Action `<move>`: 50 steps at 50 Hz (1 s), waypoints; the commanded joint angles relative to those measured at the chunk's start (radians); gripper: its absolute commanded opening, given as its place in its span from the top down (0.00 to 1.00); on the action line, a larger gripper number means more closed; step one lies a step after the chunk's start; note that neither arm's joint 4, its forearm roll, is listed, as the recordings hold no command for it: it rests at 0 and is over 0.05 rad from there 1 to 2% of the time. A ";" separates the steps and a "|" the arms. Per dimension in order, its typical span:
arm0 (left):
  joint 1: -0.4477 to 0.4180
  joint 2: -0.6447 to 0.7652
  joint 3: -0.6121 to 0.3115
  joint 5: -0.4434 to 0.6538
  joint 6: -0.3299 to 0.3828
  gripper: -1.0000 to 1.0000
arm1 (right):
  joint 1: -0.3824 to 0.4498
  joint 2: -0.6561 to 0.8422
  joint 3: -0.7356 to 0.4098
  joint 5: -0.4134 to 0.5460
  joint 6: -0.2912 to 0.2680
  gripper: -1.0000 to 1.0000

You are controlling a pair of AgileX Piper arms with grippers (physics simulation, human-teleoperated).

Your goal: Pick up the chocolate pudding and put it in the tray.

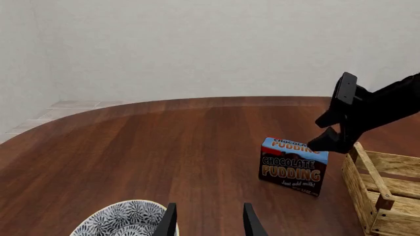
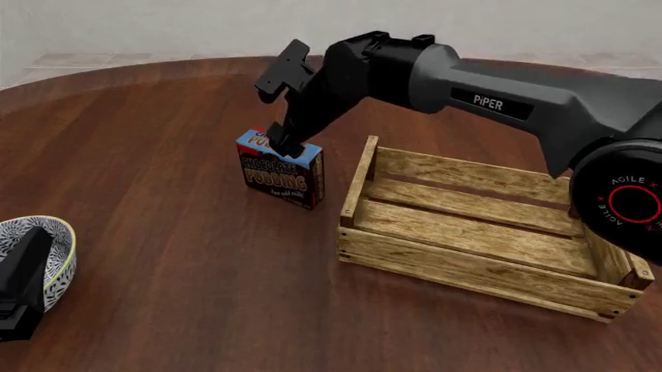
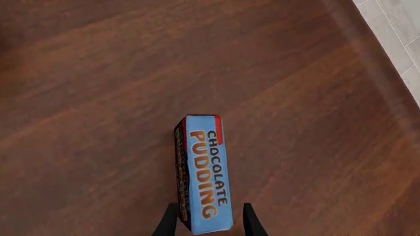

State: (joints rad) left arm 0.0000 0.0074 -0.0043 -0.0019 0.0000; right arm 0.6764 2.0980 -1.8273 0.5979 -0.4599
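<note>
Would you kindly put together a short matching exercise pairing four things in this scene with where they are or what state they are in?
Things:
1. chocolate pudding
2. tray
3. patterned bowl
4. right gripper

Places or states:
A. lying on the table with nothing in it
B. standing upright on the table, just left of the crate in the front view
C. fingers open above the carton's top
D. at the table's near left, beside the left gripper

Pairs: 1-B, 2-A, 3-D, 4-C
</note>
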 commanded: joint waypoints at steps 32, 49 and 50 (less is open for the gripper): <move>0.000 0.000 0.000 0.000 0.000 0.00 | -0.009 0.048 -0.003 -0.026 0.043 0.00; 0.000 0.000 0.000 0.000 0.000 0.00 | -0.013 0.064 -0.006 -0.033 0.056 0.00; 0.000 0.000 0.000 0.000 0.000 0.00 | -0.012 0.064 -0.004 -0.035 0.056 0.00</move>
State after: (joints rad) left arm 0.0000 0.0074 -0.0043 -0.0019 0.0001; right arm 0.6669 2.1529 -1.8340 0.5705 -0.4115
